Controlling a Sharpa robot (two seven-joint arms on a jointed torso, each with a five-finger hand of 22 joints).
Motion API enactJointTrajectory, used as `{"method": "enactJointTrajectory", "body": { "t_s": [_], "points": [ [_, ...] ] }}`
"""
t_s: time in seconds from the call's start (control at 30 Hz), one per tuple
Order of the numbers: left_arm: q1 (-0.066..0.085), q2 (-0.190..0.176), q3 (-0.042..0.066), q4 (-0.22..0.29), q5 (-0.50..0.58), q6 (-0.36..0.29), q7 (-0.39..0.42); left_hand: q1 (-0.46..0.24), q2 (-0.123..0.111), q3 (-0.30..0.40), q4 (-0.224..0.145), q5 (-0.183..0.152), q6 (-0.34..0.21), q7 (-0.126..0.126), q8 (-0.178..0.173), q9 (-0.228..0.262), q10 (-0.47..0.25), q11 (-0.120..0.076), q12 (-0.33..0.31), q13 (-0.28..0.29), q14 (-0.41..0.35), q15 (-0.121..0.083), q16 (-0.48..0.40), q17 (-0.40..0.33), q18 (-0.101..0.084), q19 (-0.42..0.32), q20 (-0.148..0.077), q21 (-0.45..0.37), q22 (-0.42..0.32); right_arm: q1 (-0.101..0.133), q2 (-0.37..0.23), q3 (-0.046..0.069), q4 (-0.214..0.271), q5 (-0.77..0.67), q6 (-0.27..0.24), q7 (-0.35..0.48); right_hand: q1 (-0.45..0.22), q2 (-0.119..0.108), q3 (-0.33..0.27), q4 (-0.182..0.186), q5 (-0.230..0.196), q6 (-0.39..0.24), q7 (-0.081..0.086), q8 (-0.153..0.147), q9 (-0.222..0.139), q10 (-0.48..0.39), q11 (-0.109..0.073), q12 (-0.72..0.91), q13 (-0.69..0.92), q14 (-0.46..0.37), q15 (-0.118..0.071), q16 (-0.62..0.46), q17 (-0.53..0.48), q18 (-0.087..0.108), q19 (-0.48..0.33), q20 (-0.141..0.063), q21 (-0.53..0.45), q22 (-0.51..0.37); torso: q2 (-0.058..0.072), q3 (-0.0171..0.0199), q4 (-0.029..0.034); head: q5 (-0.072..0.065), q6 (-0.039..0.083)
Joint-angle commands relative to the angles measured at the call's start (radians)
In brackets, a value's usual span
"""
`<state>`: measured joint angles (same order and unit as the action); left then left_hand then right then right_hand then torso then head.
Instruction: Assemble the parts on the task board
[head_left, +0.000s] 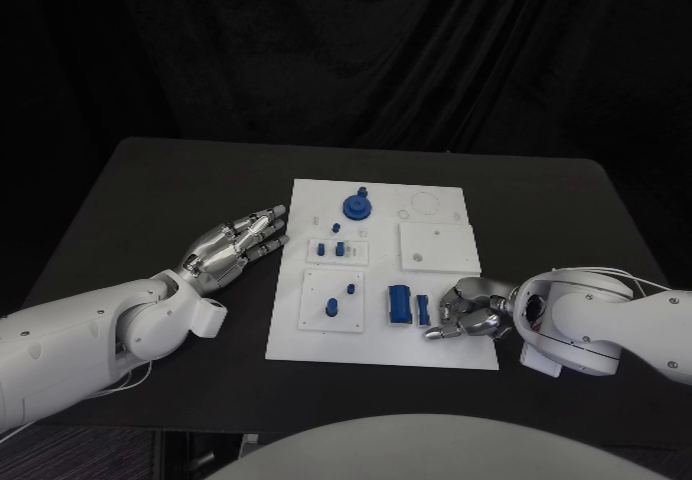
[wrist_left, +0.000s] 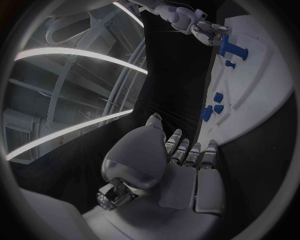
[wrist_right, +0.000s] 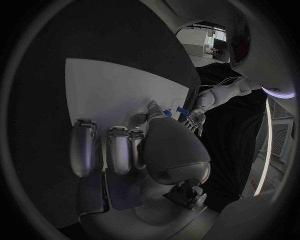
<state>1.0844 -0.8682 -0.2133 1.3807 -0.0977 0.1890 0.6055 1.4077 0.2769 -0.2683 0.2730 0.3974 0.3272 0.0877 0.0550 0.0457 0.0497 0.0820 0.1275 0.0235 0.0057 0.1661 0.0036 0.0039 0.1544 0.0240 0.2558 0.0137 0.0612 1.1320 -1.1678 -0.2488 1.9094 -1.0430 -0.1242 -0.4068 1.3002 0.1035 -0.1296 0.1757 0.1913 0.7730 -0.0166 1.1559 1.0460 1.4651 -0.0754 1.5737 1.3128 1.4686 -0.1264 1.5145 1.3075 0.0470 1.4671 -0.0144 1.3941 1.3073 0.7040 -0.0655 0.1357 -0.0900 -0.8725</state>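
Observation:
The white task board (head_left: 325, 340) lies in the middle of the black table. On it are a round blue part (head_left: 356, 207), small blue parts (head_left: 339, 248) on a raised tile, two more (head_left: 330, 306) on a lower tile, a long blue block (head_left: 400, 303) and a smaller blue piece (head_left: 423, 308) beside it. My right hand (head_left: 469, 312) hovers over the board's near right corner with curled fingers, its fingertips higher than the smaller piece; the thumb (wrist_right: 153, 107) points toward a blue piece (wrist_right: 167, 113), and a grip is not plain. My left hand (head_left: 238, 243) hovers open, fingers extended, just off the board's left edge.
A white square tile (head_left: 437, 246) sits on the board's right half, with a ring outline (head_left: 427, 205) behind it. Bare black table (head_left: 159, 190) surrounds the board. A dark curtain closes off the back.

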Motion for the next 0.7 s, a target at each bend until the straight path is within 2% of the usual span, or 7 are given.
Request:
{"method": "enactJointTrajectory", "body": {
  "t_s": [0.03,0.23,0.37,0.53,0.6,0.67,0.7],
  "points": [
    [-0.002,0.001,0.001,0.003,0.004,0.009,0.017,0.01,-0.002,0.006,0.002,0.007,0.004,0.006,0.005,0.001,0.001,0.006,0.006,0.001,0.002,0.006,0.0,-0.001,0.007,-0.002,0.005,0.003,-0.001,-0.003,-0.003,0.0,0.004,-0.005,0.026,-0.011,0.007,-0.006,-0.009,-0.006,-0.02,-0.002,0.001,-0.005,0.003,0.106,-0.003,-0.003,0.258,0.073,-0.006,0.001,0.104,-0.002,0.028,-0.004,-0.004,0.203,0.0,0.0001,-0.0002,0.004,0.0],
    [-0.002,-0.008,0.001,0.018,-0.002,-0.011,0.046,0.014,-0.004,0.007,0.004,0.007,0.021,0.011,0.011,0.004,0.006,0.009,0.014,0.003,0.002,0.0,0.0,-0.001,0.008,0.0,0.002,0.004,0.003,0.0,-0.022,0.001,0.021,-0.005,-0.019,0.032,-0.017,-0.022,-0.036,0.005,-0.07,-0.011,0.005,-0.014,0.001,0.106,0.0,-0.003,0.258,0.073,-0.003,0.0,0.102,-0.001,0.027,-0.002,-0.007,0.202,0.0,0.0004,-0.0003,0.006,0.0],
    [-0.001,-0.029,0.001,0.051,-0.007,-0.044,0.074,0.018,-0.007,0.006,0.009,0.007,0.04,0.017,0.017,0.006,0.013,0.008,0.024,0.004,0.003,-0.007,0.001,-0.001,0.012,0.001,-0.002,0.005,0.005,0.035,-0.049,0.001,0.031,0.01,-0.062,0.112,-0.039,-0.014,-0.047,0.024,-0.089,-0.054,0.006,-0.049,-0.031,0.106,0.001,-0.003,0.258,0.072,-0.002,-0.002,0.099,0.0,0.026,0.0,-0.009,0.202,0.0,0.0002,-0.0003,0.011,0.0],
    [0.011,-0.058,0.002,0.101,-0.015,-0.122,0.142,0.026,-0.013,0.001,0.018,0.013,0.113,0.028,0.038,0.015,0.057,0.014,0.071,0.01,0.011,-0.052,0.005,0.002,0.025,0.012,-0.033,0.013,0.021,0.124,-0.065,0.001,0.024,0.161,-0.149,0.309,0.009,0.039,-0.031,0.089,0.116,-0.053,0.014,-0.209,-0.148,0.106,0.009,-0.003,0.258,0.016,0.006,-0.118,-0.134,0.041,-0.06,0.008,-0.203,0.136,-0.005,0.0025,-0.0029,0.015,0.0],
    [0.019,-0.063,0.002,0.111,-0.016,-0.142,0.161,0.027,-0.014,-0.003,0.02,0.017,0.131,0.026,0.041,0.015,0.07,0.011,0.08,0.012,0.013,-0.063,0.006,0.003,0.025,0.016,-0.045,0.015,0.024,0.146,-0.059,0.001,0.013,0.221,-0.191,0.39,0.062,0.036,-0.013,0.107,0.16,-0.033,0.036,-0.311,-0.232,-0.001,0.031,-0.1,0.142,-0.054,0.025,-0.254,-0.336,0.072,-0.149,0.025,-0.395,0.064,-0.007,0.0022,-0.0031,0.011,0.0],
    [0.027,-0.066,0.002,0.121,-0.016,-0.162,0.18,0.026,-0.016,-0.007,0.02,0.018,0.129,0.024,0.038,0.013,0.081,0.006,0.088,0.013,0.014,-0.075,0.006,0.003,0.023,0.02,-0.059,0.018,0.029,0.161,-0.049,0.001,-0.002,0.283,-0.24,0.478,0.069,0.032,-0.011,0.111,0.165,-0.028,0.041,-0.332,-0.251,-0.021,0.034,-0.122,0.118,-0.065,0.03,-0.284,-0.376,0.078,-0.164,0.031,-0.438,0.046,-0.013,0.0027,-0.0029,0.008,0.0],
    [0.03,-0.068,0.002,0.126,-0.017,-0.173,0.189,0.026,-0.018,-0.008,0.02,0.018,0.123,0.022,0.035,0.012,0.085,0.005,0.091,0.013,0.013,-0.081,0.006,0.002,0.023,0.021,-0.065,0.019,0.029,0.167,-0.044,0.001,-0.01,0.314,-0.262,0.521,0.04,0.051,-0.014,0.101,0.177,-0.041,0.078,-0.416,-0.319,-0.239,0.06,-0.335,-0.095,-0.229,0.063,-0.544,-0.712,0.12,-0.342,0.062,-0.795,-0.099,-0.018,0.0033,-0.0024,0.007,0.0]
  ]
}}
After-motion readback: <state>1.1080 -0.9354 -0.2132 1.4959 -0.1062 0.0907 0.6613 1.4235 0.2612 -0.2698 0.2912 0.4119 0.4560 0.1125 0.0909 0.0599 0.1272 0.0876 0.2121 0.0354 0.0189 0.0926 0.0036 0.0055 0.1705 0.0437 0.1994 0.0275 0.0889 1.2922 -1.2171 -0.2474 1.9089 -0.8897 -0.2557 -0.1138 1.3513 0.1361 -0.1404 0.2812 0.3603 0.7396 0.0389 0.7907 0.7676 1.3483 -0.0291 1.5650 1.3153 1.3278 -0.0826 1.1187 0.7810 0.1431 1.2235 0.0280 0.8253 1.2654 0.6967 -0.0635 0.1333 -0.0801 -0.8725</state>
